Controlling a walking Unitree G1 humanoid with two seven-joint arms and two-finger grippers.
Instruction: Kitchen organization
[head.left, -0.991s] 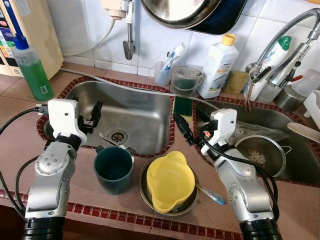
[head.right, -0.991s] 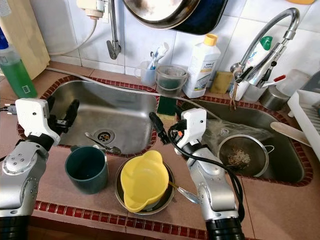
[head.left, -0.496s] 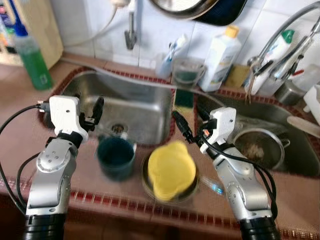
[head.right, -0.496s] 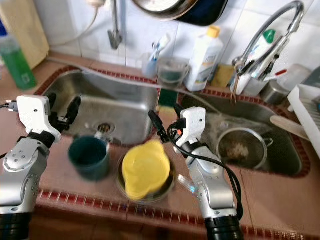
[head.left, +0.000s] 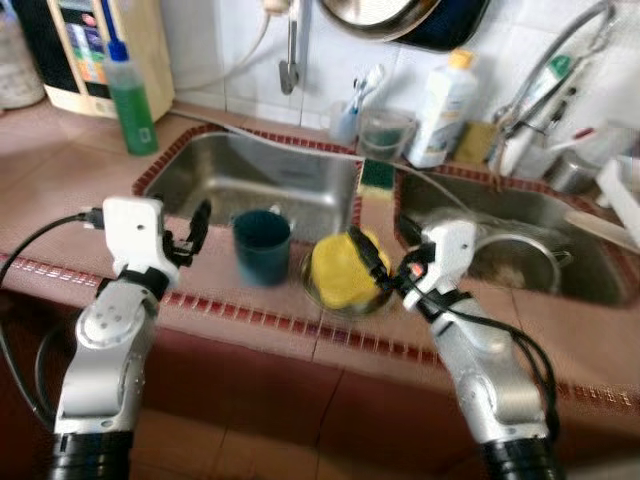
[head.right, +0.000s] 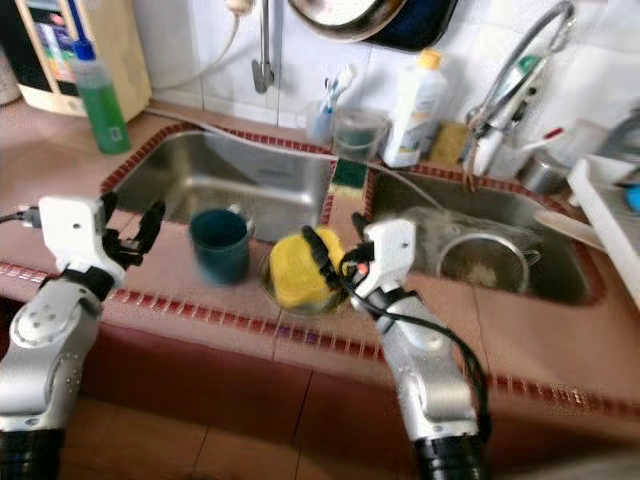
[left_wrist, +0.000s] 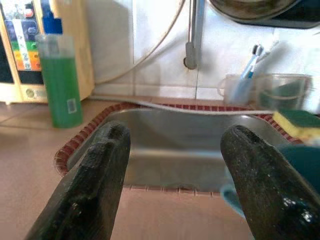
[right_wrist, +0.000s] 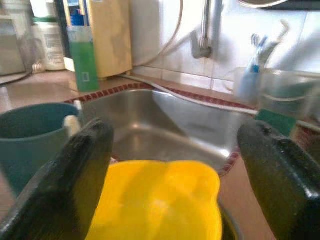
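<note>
A dark teal cup (head.left: 262, 245) stands on the brown counter in front of the left sink (head.left: 255, 180). To its right a yellow bowl (head.left: 343, 267) rests inside a metal bowl (head.left: 322, 294). My left gripper (head.left: 190, 236) hovers open over the counter's front edge, left of the cup and apart from it. In the left wrist view its fingers (left_wrist: 95, 185) frame the sink (left_wrist: 185, 140), with the cup (left_wrist: 295, 165) beside one finger. My right gripper (head.left: 385, 255) is open just right of the yellow bowl, which lies between its fingers (right_wrist: 65, 185) in the right wrist view (right_wrist: 160, 200).
A green soap bottle (head.left: 130, 95) stands at the back left. A white bottle (head.left: 440, 95), a toothbrush cup (head.left: 347, 120) and a sponge (head.left: 378, 178) line the wall behind the sinks. A metal strainer (head.left: 520, 260) sits in the right sink under the faucet (head.left: 550, 75). The counter's red-tiled front edge (head.left: 300, 325) is below the grippers.
The camera has drawn back and tilted, so the counter front and floor now show. Both arms keep their pose with open fingers. The cup and bowls stay put.
</note>
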